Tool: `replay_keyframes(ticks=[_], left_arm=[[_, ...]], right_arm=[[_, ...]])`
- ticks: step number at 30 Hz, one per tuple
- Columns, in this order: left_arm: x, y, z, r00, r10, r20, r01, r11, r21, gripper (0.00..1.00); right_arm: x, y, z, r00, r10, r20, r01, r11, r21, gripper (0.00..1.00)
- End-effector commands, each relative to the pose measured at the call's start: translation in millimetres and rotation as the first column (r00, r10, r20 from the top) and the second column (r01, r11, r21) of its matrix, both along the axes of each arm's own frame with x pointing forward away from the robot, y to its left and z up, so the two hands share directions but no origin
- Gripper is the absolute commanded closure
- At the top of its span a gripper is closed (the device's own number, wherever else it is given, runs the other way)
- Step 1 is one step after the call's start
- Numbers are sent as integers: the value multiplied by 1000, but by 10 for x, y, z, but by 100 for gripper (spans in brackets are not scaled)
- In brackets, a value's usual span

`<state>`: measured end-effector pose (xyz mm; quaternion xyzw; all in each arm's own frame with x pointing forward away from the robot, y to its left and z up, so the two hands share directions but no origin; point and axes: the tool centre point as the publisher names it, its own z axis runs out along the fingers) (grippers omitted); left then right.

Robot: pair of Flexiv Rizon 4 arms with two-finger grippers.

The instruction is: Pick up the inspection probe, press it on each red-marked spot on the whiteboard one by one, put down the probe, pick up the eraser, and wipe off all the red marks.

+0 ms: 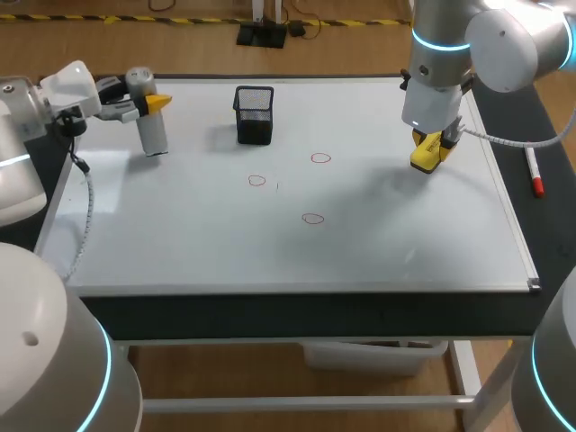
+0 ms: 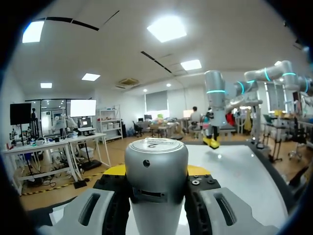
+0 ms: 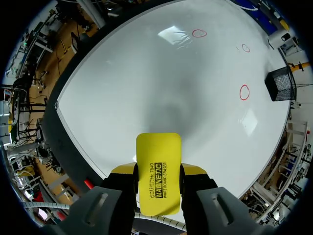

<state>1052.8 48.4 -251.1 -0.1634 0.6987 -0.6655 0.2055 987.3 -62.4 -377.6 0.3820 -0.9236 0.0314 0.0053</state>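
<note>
1. The left gripper [image 2: 156, 182] is clenched on the inspection probe [image 2: 156, 164]. One finger presses each side of the grey cylinder.
2. The probe stands roughly upright over the far left corner of the whiteboard [image 1: 180, 243]. Whether its lower end touches the board cannot be determined.
3. The right gripper [image 3: 157, 171] grasps the eraser [image 3: 158, 152], a yellow block clamped between both fingers and projecting ahead of them.
4. The eraser is held over the right side of the whiteboard, well apart from the probe. Its soft shadow falls on the board beside it.
5. Three red marks are on the board: the far mark [image 1: 321, 158], the left mark [image 1: 257, 180] and the near mark [image 1: 312, 218]. All lie between the two grippers.
6. A black mesh holder [image 1: 255, 114] stands on the far part of the board, near the probe.
7. A red-capped marker [image 1: 535, 173] lies on the dark table surface just off the board's right edge.
</note>
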Motion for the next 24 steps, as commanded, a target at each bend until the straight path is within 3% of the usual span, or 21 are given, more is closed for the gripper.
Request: replay_keyframes(ticks=[1, 12, 24], left_arm=[[-19, -10, 16, 1000, 7, 3, -7, 1000, 1, 100], [-19, -10, 16, 1000, 7, 3, -7, 1000, 1, 100], [-19, -10, 16, 1000, 7, 3, -7, 1000, 1, 100]], right_arm=[[11, 78, 21, 1000, 21, -4, -21, 1000, -2, 100], [13, 661, -47, 987, 162, -13, -162, 986, 34, 100], [27, 1455, -52, 933, 360, -28, -356, 930, 88, 100]])
